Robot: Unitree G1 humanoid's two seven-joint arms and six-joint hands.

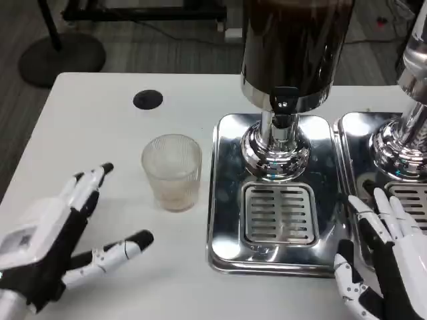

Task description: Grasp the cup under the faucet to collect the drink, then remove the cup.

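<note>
- Ribbed, translucent cup (171, 171) stands on the white counter (80, 127), left of the shiny dispenser tray (230, 193) with its slotted grate.
- Left hand (63, 237) spread wide, empty, near the cup.
- Right hand (373, 257) open, cut off by the frame edge.
- Dispenser (293, 47) top is cropped.

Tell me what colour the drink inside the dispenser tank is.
Dark brown, nearly black, seen through the dispenser tank in the head view.
</note>
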